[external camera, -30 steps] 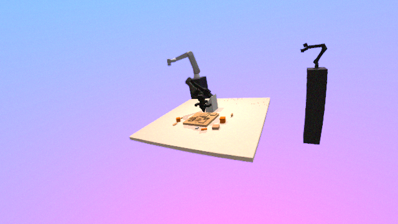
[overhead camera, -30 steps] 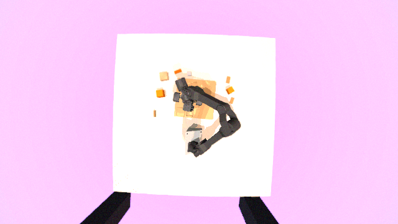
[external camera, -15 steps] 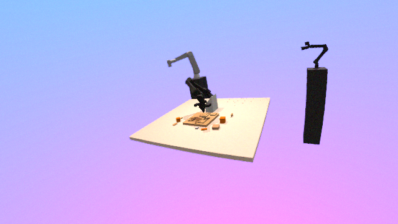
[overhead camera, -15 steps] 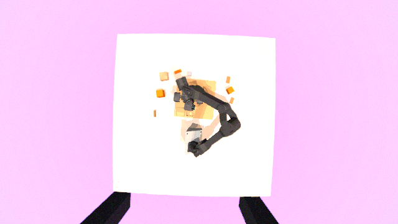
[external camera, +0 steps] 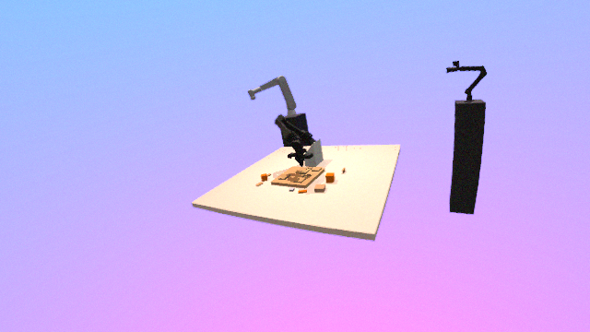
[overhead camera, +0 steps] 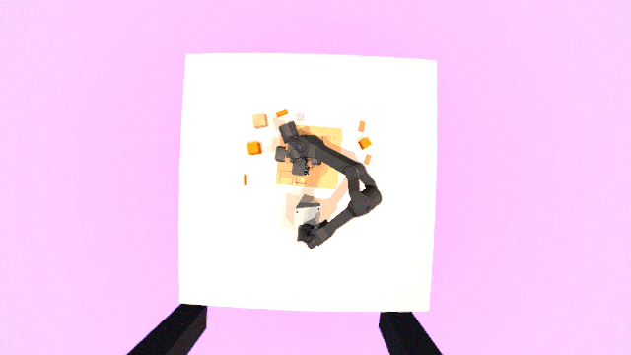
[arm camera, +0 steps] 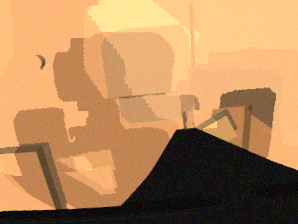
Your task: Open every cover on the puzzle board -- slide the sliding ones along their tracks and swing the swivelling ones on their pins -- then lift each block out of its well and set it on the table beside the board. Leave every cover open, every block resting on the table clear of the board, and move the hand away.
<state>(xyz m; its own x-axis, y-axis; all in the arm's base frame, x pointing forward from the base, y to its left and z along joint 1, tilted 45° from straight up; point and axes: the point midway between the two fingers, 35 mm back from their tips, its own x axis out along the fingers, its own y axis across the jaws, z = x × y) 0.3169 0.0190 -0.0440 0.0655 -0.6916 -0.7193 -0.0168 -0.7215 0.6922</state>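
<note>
The tan puzzle board (overhead camera: 327,181) (external camera: 282,181) (arm camera: 240,30) lies on the table, partly hidden by the arm. My gripper (external camera: 301,164) (arm camera: 185,139) is shut and empty, its fingertips low over the board. In the wrist view, one square recess edge shows at lower left and another at right beside the fingertips; shadows make the cover positions hard to tell. A tan block (overhead camera: 259,120) (external camera: 320,188) and an orange block (overhead camera: 253,148) (external camera: 330,177) rest on the table left of the board in the top view. Another orange block (overhead camera: 365,143) (external camera: 264,177) rests to its right.
An orange bar (overhead camera: 281,113) (external camera: 302,191) and a pale piece (overhead camera: 300,116) (external camera: 291,189) lie beyond the board. Thin pieces lie at both sides. A grey box (overhead camera: 308,214) (external camera: 315,154) stands near the arm's base. A black pillar (external camera: 469,157) stands off the table.
</note>
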